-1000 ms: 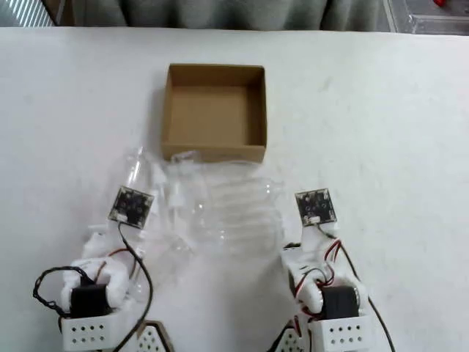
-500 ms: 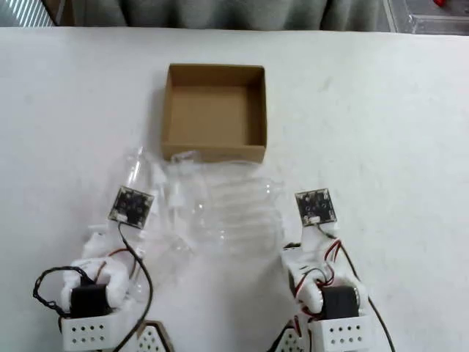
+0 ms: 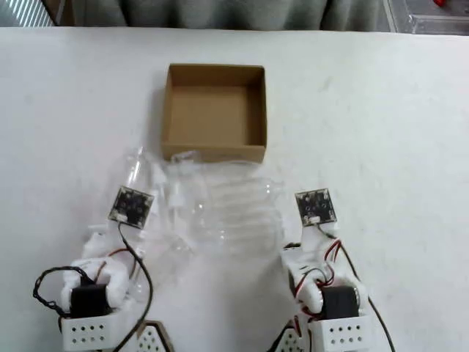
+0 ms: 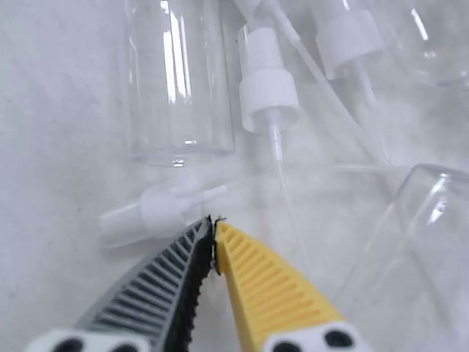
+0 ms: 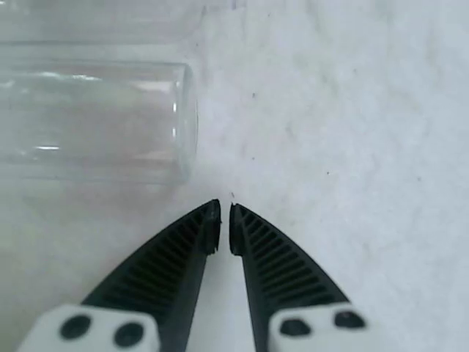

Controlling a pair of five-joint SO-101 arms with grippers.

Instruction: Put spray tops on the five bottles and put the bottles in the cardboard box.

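Nothing has moved: left gripper and right gripper rest beside the bottles, fingers closed, seemingly empty.

(a) bench, white and faintly mottled; (b) cardboard box, upper centre of the high view, plain brown inside and out; (c) bottles, just below the box, clear and colourless with bright glints; (d) spray tops, white, with translucent tubes; (e) left gripper, one finger grey with a black ribbed edge, the other yellow and ribbed; (f) right gripper, both fingers black and ribbed; (g) left arm and right arm, lower corners, white shells, black motors, red and black wires.
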